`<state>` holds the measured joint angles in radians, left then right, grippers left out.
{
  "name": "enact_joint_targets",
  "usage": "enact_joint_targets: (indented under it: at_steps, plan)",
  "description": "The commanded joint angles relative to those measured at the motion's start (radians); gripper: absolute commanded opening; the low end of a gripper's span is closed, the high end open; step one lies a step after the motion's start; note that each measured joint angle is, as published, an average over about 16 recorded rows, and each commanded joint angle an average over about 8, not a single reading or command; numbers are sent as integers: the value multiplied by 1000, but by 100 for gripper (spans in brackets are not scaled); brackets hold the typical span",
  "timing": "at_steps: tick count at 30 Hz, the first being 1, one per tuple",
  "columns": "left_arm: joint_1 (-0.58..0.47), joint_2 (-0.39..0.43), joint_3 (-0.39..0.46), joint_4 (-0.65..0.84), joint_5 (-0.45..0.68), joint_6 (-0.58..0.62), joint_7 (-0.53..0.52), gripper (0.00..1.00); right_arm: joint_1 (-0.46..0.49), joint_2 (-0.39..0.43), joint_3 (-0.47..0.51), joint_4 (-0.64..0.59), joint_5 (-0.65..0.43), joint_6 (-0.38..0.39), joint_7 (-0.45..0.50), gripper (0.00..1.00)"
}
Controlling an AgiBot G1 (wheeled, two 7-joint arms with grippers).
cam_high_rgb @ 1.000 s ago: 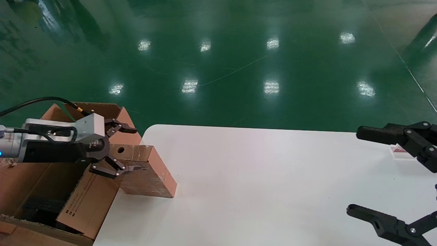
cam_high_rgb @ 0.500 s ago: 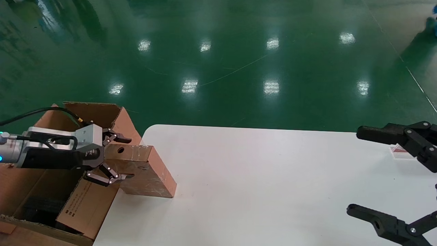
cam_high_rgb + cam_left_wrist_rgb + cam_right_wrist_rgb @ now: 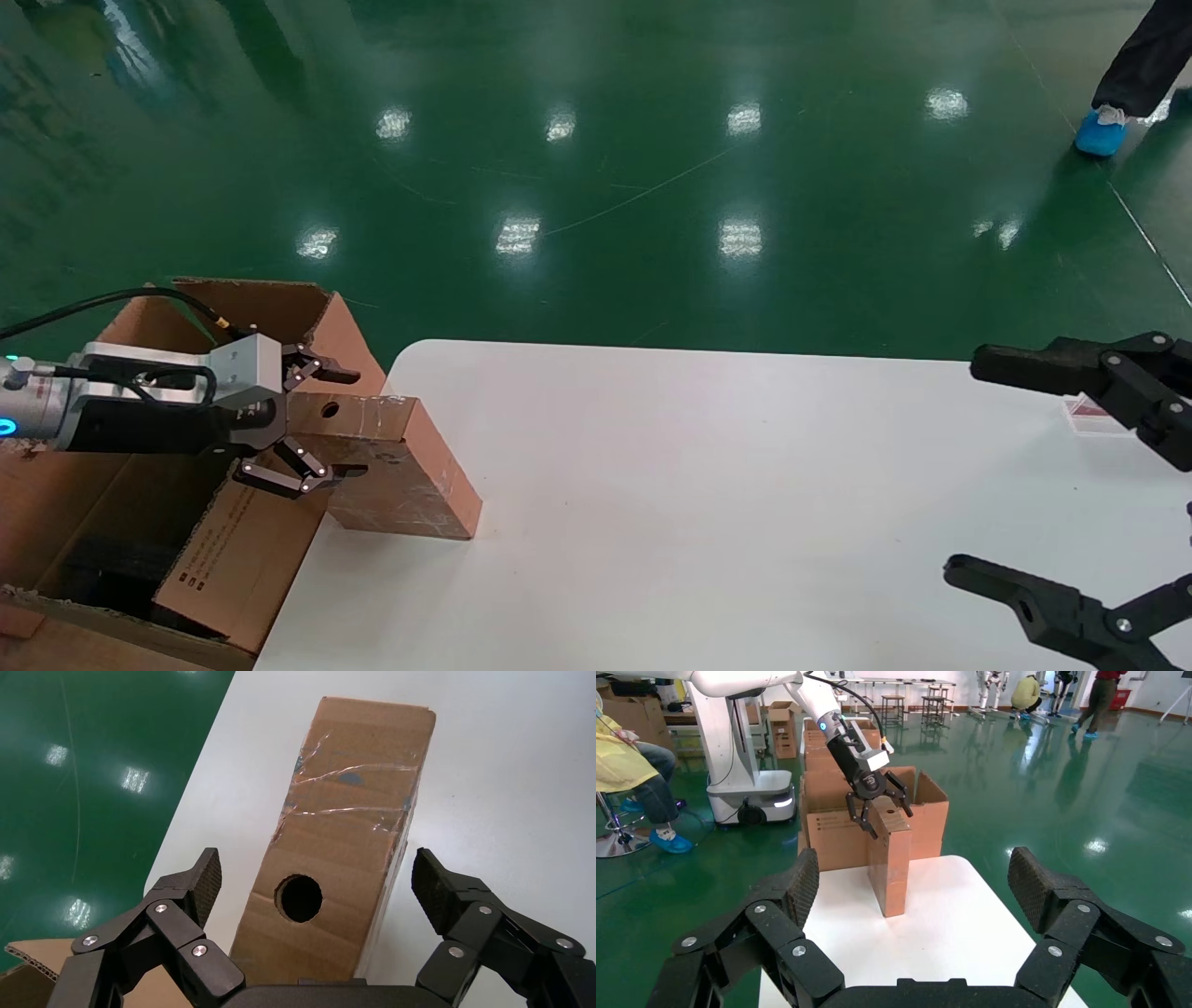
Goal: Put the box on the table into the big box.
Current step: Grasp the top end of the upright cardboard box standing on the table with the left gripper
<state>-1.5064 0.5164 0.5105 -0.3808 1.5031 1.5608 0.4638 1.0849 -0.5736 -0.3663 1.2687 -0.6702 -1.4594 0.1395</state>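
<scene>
The left wrist view alone shows clear tape across the box (image 3: 344, 839), a single scuffed brown carton with one round hole. In the head view it stands at the table's (image 3: 726, 503) left edge, lower left of frame, beside the one big box (image 3: 233, 550). The left gripper (image 3: 321, 424) straddles its hole end, fingers (image 3: 186, 888) spread wide, gripping nothing. The right gripper (image 3: 1024, 475), lower right, gapes empty.

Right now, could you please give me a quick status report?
Left hand open, straddling the box, not gripping. Box upright on the table, beside the big box. Right hand open, idle. Nothing between.
</scene>
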Motion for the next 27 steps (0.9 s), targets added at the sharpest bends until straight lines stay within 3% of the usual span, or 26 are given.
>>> enact_joint_targets:
  at_steps: [1, 27]
  plan:
    - [-10, 2, 5, 10, 4, 4, 9, 0, 0, 0, 0, 0, 0, 0, 0, 0]
    - [-80, 21, 68, 95, -14, 19, 44, 0, 0, 0, 0, 0, 0, 0, 0, 0]
